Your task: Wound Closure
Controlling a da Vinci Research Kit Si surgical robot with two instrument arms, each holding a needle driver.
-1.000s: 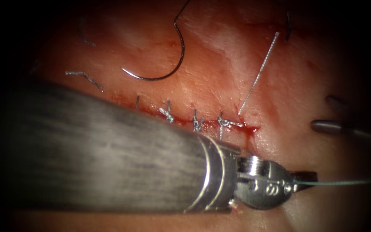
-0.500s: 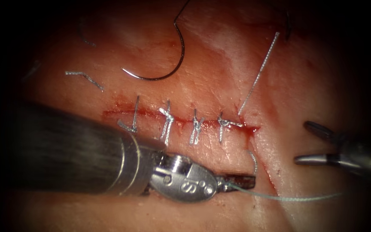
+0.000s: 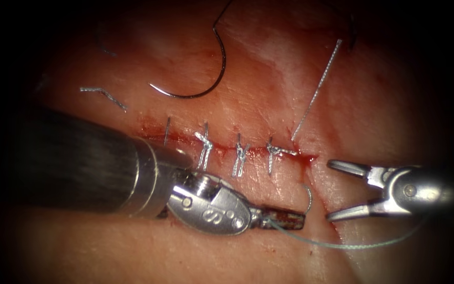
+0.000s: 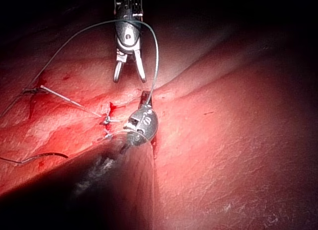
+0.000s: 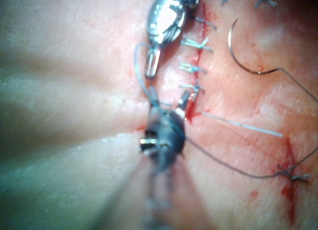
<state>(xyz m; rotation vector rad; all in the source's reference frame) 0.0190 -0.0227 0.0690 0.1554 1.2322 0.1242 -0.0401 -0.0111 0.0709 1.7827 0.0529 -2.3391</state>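
My left tool's jaws are shut on the pale thread, below the right end of the cut in the tissue. From them the thread curls up to the last stitch and trails off right. My right tool's jaws stand wide open just right of the cut's end, holding nothing. The curved needle lies free on the tissue beyond the cut, not in the tissue. In the left wrist view the left jaws hold the thread below the open right tool.
Several tied stitches cross the cut, with red fluid at its right end. A long stiff thread tail rises from the last stitch. Cut ends of thread lie at the far left. The left shaft covers the cut's left part.
The left tool drew back to the left with the thread, uncovering more of the stitches. The right tool came in from the right, jaws open, toward the cut's right end.
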